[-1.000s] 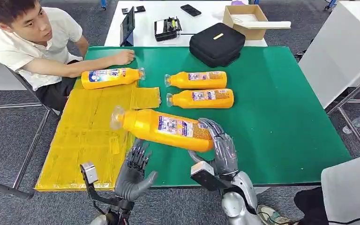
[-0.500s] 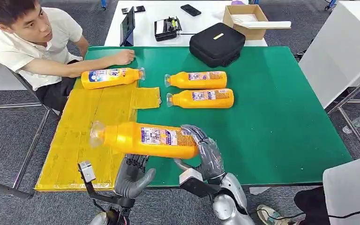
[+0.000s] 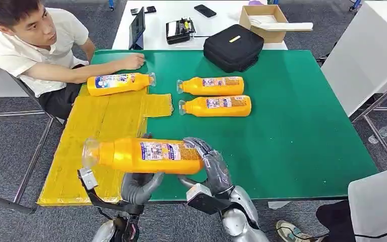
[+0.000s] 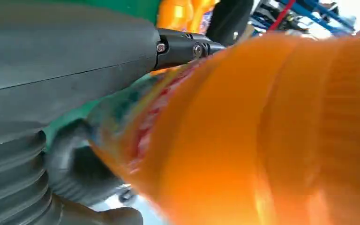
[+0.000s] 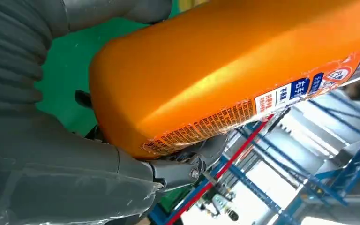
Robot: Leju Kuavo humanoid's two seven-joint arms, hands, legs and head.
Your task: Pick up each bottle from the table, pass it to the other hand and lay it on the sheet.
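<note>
— So, what is the right hand point(image 3: 212, 166) holding?
— A smooth, glossy orange plastic bottle point(image 3: 143, 155), held level above the near edge of the green table point(image 3: 302, 126). The fingers wrap its flat base end; the right wrist view shows them closed on that end beside the printed label.
— And the left hand point(image 3: 137, 185)?
— It sits just under the bottle's middle, thumb out to the side. The left wrist view is blurred, with the orange body right against the fingers point(image 4: 187, 47), but they are open and do not grip it.
— Shape of the bottle?
— Long, rounded body, a paper label around the middle, tapering to a clear translucent cap that points out over the yellow sheet point(image 3: 95, 131).
— How many bottles in all?
— Four. One held, one lying at the far end of the sheet point(image 3: 120, 83), two lying side by side on the bare green mat point(image 3: 211, 85) point(image 3: 216, 106).
— The sheet's texture?
— Crinkled, taped-looking yellow film, laid flat.
— Anything else?
— One person point(image 3: 35, 40) seated at the far left corner, a hand on the table, and one black soft case point(image 3: 233, 46).
</note>
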